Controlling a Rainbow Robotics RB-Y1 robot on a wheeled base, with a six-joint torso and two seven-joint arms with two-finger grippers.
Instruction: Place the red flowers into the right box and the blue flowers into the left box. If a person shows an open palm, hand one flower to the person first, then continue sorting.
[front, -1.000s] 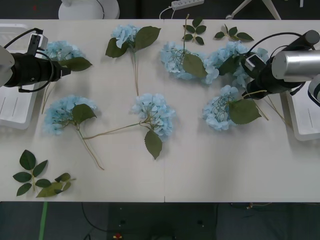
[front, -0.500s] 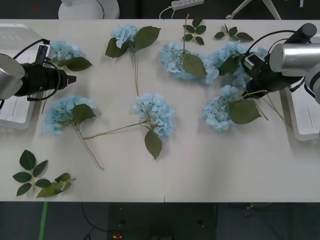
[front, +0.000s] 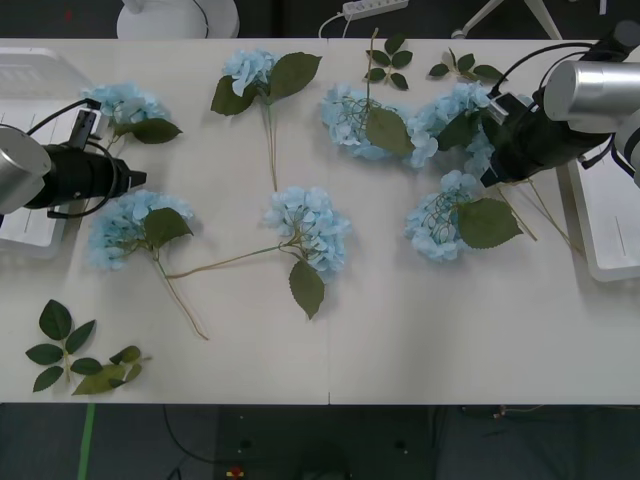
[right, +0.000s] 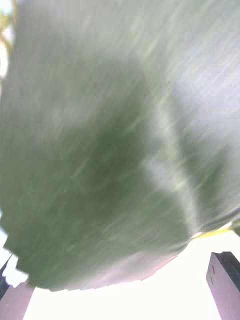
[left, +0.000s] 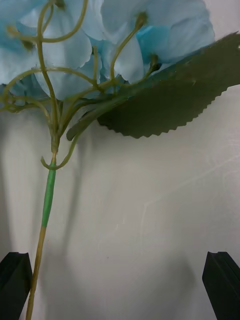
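Several blue flowers lie across the table, among them one at the far left (front: 125, 102), one nearer the front (front: 125, 222), one in the middle (front: 312, 228) and one at the right (front: 440, 225). My left gripper (front: 140, 180) is low between the two left flowers. It is open, and a blue flower (left: 125, 45) lies ahead of it with its stem (left: 47, 200) running past one finger (left: 15, 280). My right gripper (front: 492, 140) is open among the right flowers, close over a green leaf (right: 110, 150). The left box (front: 25, 228) and right box (front: 610, 240) sit at the table's ends. Red flowers are out of view.
Loose green leaf sprigs lie at the front left corner (front: 75, 355) and at the back edge (front: 390, 60), (front: 465, 68). Long thin stems (front: 215, 265) trail between the flowers. The front right of the table is bare.
My left gripper has moved down to the table and a little toward the front, away from the far-left flower. My right gripper has drawn back a little toward the table's far side.
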